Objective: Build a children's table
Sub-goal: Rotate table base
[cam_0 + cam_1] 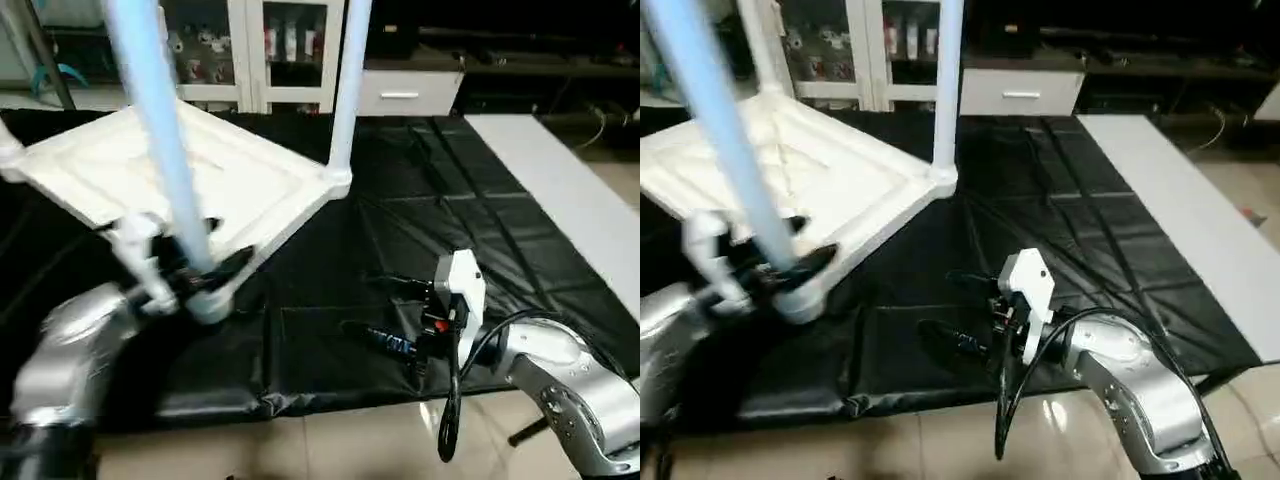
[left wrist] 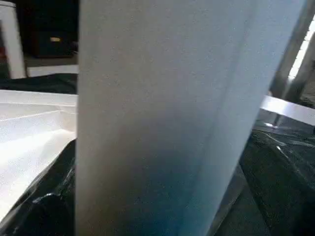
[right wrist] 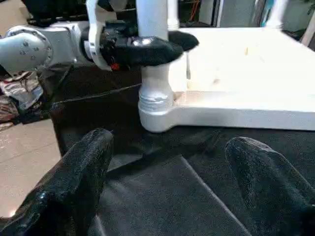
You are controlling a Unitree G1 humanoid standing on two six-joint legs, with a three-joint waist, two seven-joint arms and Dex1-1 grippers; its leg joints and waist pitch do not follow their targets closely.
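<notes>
The children's table lies upside down on the black sheet: its white tabletop [image 1: 200, 170] shows the ribbed underside. A long white leg [image 1: 160, 130] stands in the near corner socket [image 1: 210, 305], and another leg [image 1: 348, 90] rises from the right corner. My left gripper [image 1: 205, 270] stands open around the near leg just above the socket, one black finger [image 3: 152, 49] lying across the tube. That leg [image 2: 162, 118] is very close in the left wrist view. My right gripper [image 1: 355, 300] is open and empty, low over the sheet to the right of the socket, pointing at it.
The black sheet [image 1: 420, 200] covers a raised work table under the children's table. A flat white board [image 1: 560, 200] lies along its right side. White cabinets [image 1: 290, 50] stand at the back. Tiled floor [image 1: 350, 440] runs along the sheet's front edge.
</notes>
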